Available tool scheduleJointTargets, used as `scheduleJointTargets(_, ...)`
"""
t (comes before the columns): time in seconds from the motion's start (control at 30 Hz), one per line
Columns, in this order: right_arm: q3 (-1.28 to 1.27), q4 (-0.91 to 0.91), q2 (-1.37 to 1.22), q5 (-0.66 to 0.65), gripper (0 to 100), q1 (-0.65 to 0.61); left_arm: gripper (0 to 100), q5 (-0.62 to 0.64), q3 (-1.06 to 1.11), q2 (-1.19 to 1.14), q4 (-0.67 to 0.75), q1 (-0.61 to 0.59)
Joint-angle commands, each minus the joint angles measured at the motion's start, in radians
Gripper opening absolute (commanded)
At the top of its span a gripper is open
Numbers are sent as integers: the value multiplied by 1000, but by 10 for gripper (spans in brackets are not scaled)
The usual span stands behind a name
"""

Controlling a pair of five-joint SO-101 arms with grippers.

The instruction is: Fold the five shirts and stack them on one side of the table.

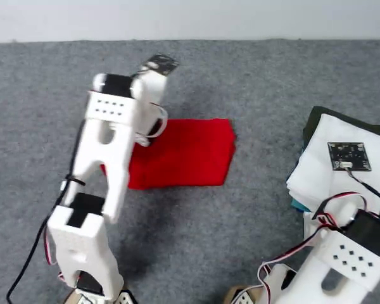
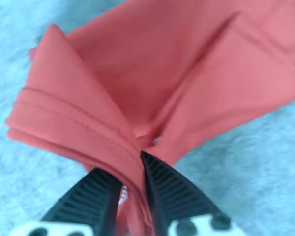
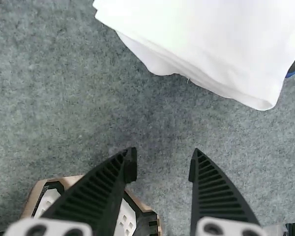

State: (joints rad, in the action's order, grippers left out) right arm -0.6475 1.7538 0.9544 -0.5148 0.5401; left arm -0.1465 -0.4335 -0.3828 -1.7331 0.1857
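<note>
A red shirt (image 1: 185,154) lies partly folded on the grey table, left of centre. My left gripper (image 2: 133,162) is shut on a bunched fold of the red shirt (image 2: 152,83), at the cloth's left end under the white left arm (image 1: 107,145). At the right edge sits a stack of folded shirts (image 1: 323,158), white on top with dark green and blue edges beneath. My right gripper (image 3: 160,164) hovers open over bare carpet, a short way from the white shirt (image 3: 206,39) on top of the stack.
The right arm (image 1: 342,253) with its red and white wires stands at the front right. The arms' bases (image 1: 244,294) sit along the table's front edge. A pale wall edge (image 1: 190,19) bounds the far side of the grey mat.
</note>
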Motion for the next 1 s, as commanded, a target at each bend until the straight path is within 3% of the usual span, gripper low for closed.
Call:
scheduleJointTargets(0.0,2,33,13,3,177,8,13,31,-71,63,0,83)
scheduleJointTargets(0.97,2,33,13,3,177,10,18,107,-119,-20,249,328)
